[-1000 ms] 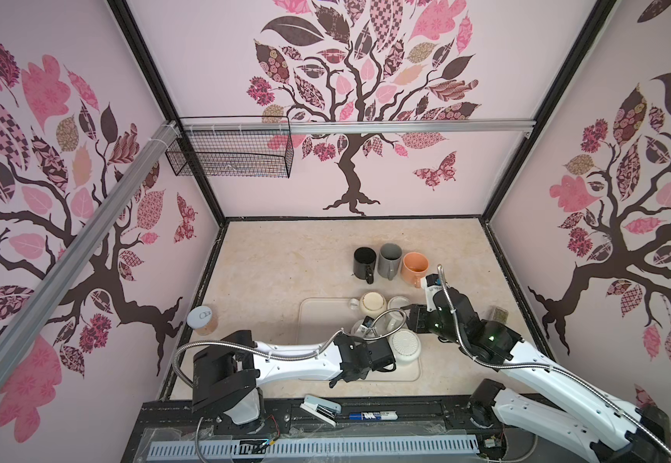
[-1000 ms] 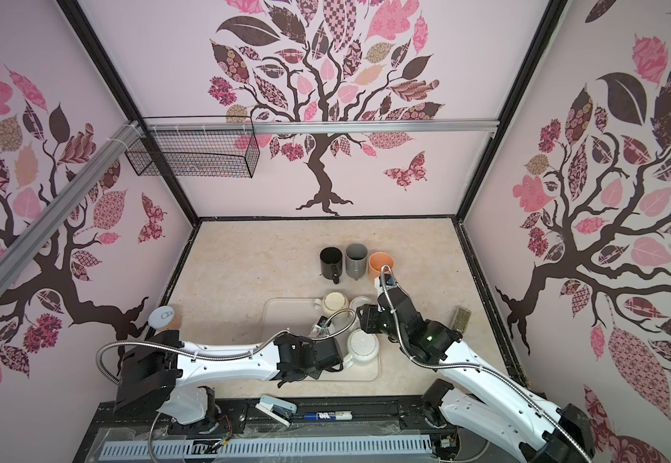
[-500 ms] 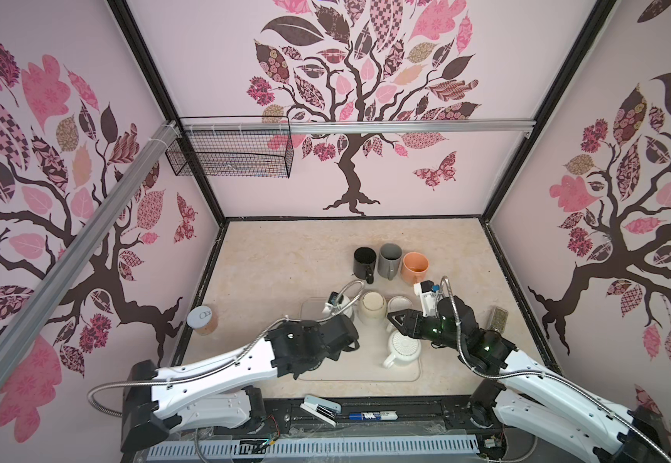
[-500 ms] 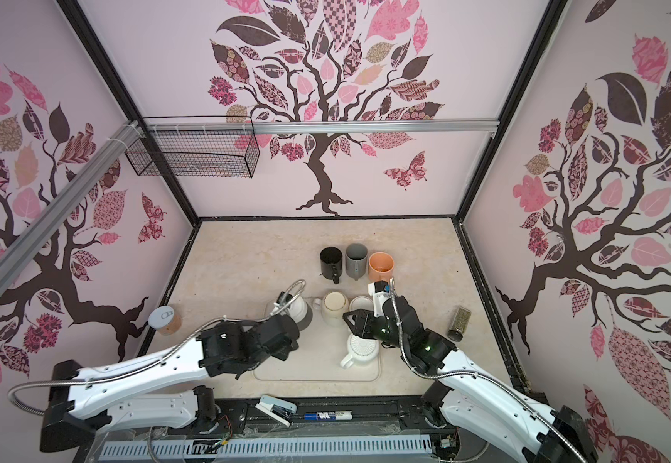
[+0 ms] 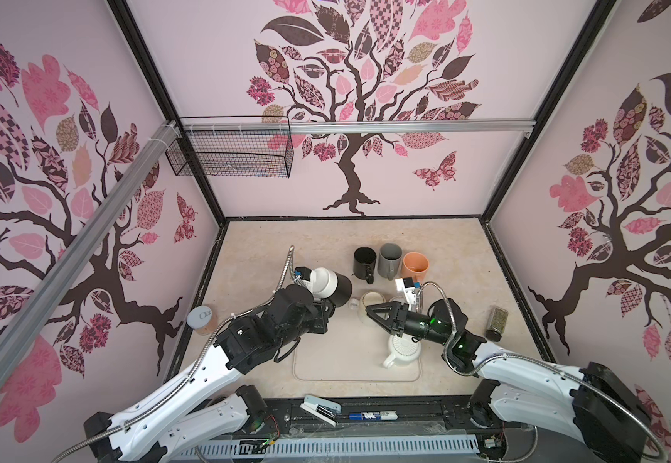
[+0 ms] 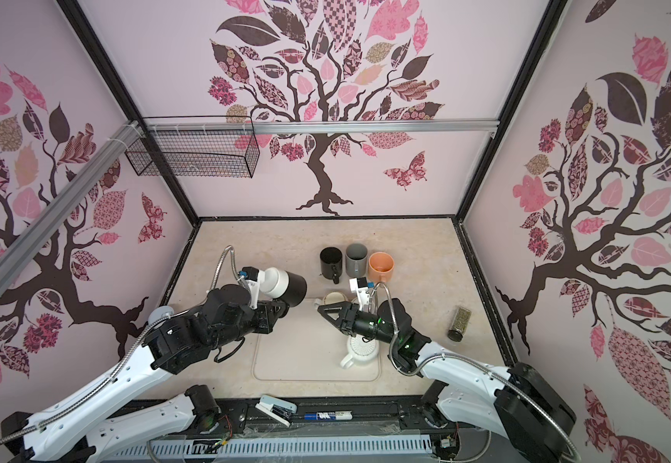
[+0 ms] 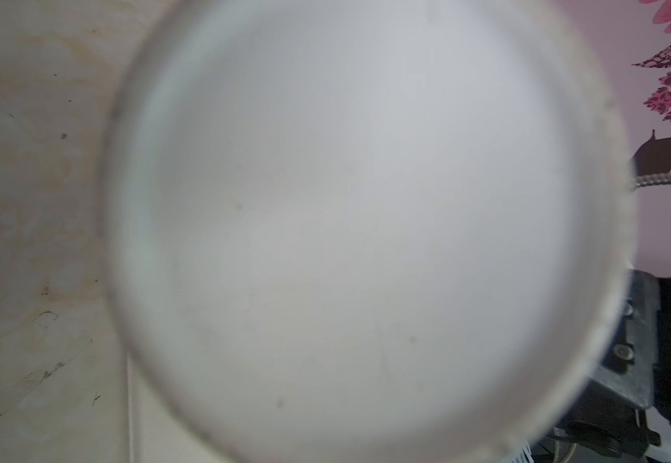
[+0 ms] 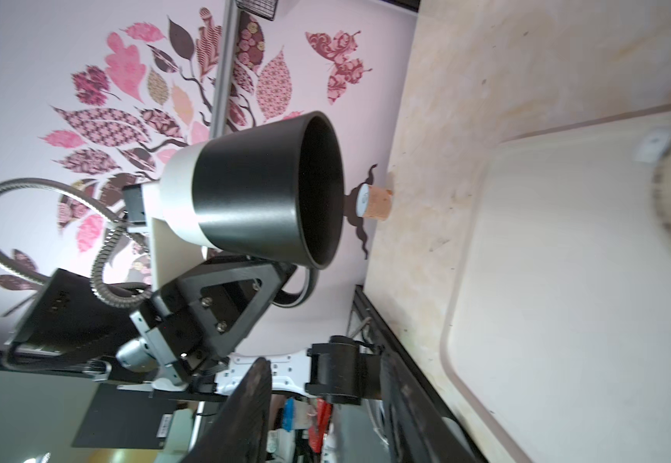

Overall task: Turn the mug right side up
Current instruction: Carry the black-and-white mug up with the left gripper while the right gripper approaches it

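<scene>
Lifting clear of the tray (image 5: 326, 362), the left fingers (image 8: 245, 292), shut tight on its handle (image 8: 300, 292), now hold the black-and-white mug (image 8: 261, 188) aloft on its side, mouth facing the part-open, empty right fingers (image 8: 245, 413): the flip looks halfway done.

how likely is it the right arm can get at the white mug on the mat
Probably yes. The right gripper is open and empty, and the white mug sits unblocked on the mat just under its wrist; it would need to pull back first.
</scene>
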`<state>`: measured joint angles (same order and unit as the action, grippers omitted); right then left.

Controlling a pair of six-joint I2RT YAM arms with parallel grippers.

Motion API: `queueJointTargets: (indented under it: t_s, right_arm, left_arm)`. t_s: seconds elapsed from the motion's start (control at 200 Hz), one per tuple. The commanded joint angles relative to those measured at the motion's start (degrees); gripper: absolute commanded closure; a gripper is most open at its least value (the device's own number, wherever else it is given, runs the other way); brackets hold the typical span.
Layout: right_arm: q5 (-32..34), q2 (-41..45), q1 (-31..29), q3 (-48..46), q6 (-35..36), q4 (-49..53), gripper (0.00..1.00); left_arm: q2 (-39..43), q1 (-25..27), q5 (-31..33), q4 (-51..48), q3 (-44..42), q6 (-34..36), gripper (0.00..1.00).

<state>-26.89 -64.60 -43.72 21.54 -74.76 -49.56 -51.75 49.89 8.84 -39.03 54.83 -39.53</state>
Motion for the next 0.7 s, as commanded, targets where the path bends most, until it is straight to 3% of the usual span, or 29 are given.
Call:
queueJointTargets:
  t_s: [0.0, 0.31, 0.69]
  right_arm:
    - [-3.2, -5.0, -0.5, 1.5, -9.8, -18.9, 0.52]
    - [-5.0, -11.2, -2.4, 5.0, -13.3, -24.7, 0.52]
    - [-2.5, -16.6, -2.4, 6.1, -18.7, -34.0, 0.53]
  left_arm:
    - [0.4, -0.3, -0.9, 10.8, 3.7, -1.9, 1.00]
    - [-1.8, -0.7, -2.1, 17.7, 6.7, -5.6, 1.00]
    - [-2.2, -0.8, -4.5, 20.8, 6.6, -8.4, 1.00]
